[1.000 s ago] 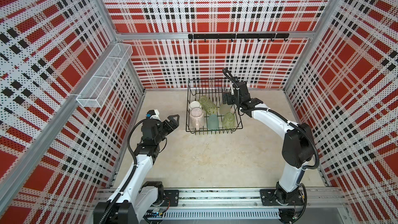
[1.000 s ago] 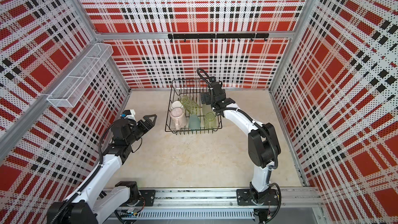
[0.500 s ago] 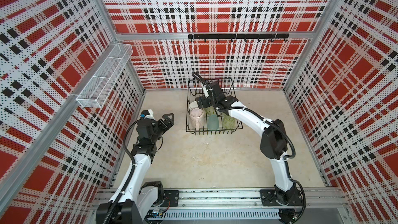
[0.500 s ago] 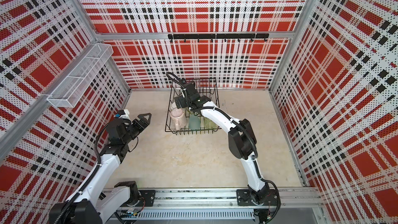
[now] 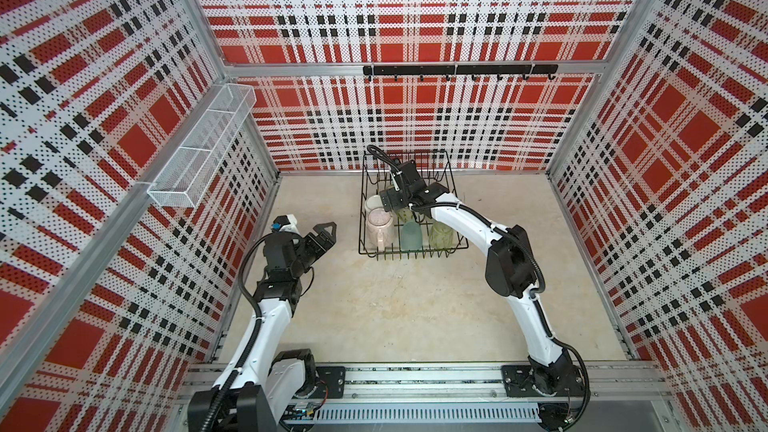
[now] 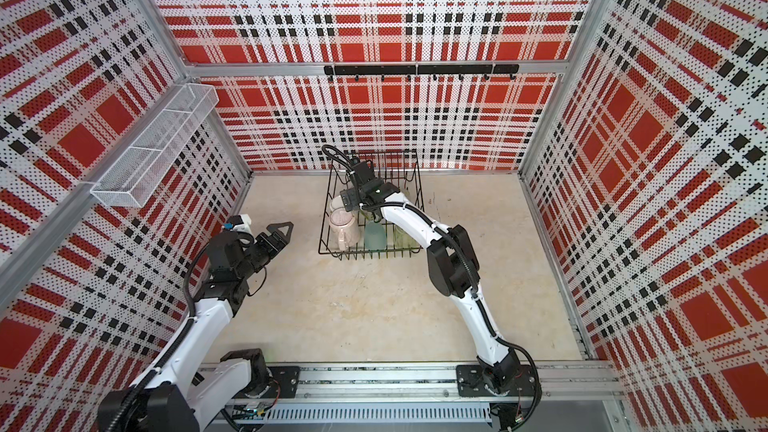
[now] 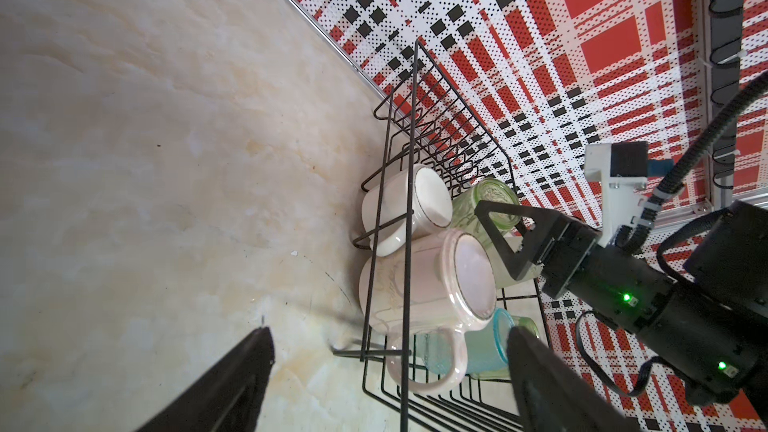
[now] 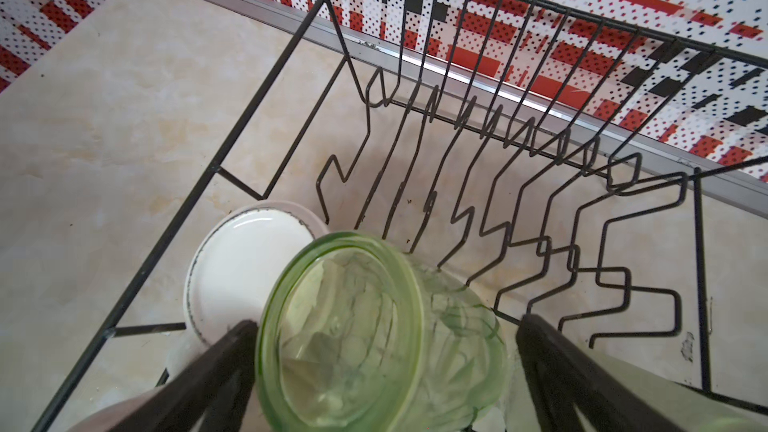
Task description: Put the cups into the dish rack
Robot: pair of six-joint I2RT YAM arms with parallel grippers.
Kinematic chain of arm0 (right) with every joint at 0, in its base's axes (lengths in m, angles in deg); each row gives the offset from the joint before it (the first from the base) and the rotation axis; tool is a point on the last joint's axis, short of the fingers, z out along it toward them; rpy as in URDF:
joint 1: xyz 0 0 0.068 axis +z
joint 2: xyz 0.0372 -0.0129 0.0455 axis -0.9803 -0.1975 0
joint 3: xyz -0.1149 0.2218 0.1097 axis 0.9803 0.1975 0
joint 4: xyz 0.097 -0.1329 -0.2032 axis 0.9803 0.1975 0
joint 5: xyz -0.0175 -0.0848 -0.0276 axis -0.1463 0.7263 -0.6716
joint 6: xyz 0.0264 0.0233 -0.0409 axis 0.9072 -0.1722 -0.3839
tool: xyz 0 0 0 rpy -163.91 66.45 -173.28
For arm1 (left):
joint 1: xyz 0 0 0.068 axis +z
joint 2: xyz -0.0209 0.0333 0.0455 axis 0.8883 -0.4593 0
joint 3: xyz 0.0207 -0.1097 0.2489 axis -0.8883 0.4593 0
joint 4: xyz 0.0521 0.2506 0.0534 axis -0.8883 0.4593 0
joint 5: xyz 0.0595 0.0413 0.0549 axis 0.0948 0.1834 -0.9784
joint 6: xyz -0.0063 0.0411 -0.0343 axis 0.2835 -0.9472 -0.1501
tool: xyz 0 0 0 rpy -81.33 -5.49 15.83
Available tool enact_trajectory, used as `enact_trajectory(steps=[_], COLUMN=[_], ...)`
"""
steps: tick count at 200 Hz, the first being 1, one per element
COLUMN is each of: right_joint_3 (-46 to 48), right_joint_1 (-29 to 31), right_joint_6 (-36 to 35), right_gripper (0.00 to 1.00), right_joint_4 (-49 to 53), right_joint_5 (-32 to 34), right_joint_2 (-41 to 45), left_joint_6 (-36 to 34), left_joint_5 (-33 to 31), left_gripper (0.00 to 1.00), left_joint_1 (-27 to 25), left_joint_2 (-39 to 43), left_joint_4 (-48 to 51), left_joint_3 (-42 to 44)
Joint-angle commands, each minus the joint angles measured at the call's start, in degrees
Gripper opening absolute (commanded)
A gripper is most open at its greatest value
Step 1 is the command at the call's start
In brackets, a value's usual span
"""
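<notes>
The black wire dish rack point(image 5: 360, 218) point(image 6: 321, 238) stands at the back of the floor with several cups in it. A white mug point(image 5: 372, 203) and a pale pink mug point(image 5: 379, 224) fill its left side. A teal tumbler point(image 5: 411, 236) and a green tumbler point(image 5: 441, 234) stand along the front. My right gripper point(image 5: 390, 199) point(image 8: 384, 324) hangs open inside the rack, its fingers on either side of another green tumbler point(image 8: 353, 326) beside the white mug point(image 8: 245, 263). My left gripper point(image 5: 324, 236) point(image 7: 388, 334) is open and empty, left of the rack.
A long white mesh basket point(image 5: 199, 151) hangs on the left wall. A black hook rail point(image 5: 457, 70) runs along the back wall. Plaid walls close in three sides, and the arm bases sit on a rail point(image 5: 415, 380) at the front.
My right gripper has swung from the rack's right side leftward to the green tumbler by the white mug, staying open. My left gripper has drifted slightly left.
</notes>
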Motion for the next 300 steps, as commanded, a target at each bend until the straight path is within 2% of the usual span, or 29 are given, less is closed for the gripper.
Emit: enact_trajectory(steps=[1,58,98,130,212,300], right_joint_3=[-2.8,0.5,5.8,9.4,9.8,8.3], right_joint_1=[0.1,-0.8,-2.6,-3.8,-3.9,-2.3], right_joint_6=[1.4,3.6,6.7,8.4,9.2,3.4], right_gripper=[1.0,0.91,0.83,0.7,0.67,0.67], right_joint_4=[3.0,2.1,-0.6,-3.3,-6.4,-3.0], right_joint_5=[5.5,6.5,4.2,-0.8,-6.5,4.4], right_joint_2=[-2.1,1.6,5.6,7.8,8.2,5.7], left_joint_6=[-0.6,0.1,0.7,1.1,1.2,1.4], left_joint_5=[1.2,2.0,2.4,2.6,2.6,2.8], left_gripper=[0.91,0.91,0.91,0.91,0.91,0.91], left_joint_1=[0.6,0.8,0.7,0.8,0.7,0.8], left_joint_2=[0.4,0.2,-0.1,-0.3,-0.4,-0.6], left_joint_4=[-1.7,-2.6,-3.1,-3.4,-3.7,-4.1], left_joint_3=[0.7,1.2,1.5,1.7,2.0,2.7])
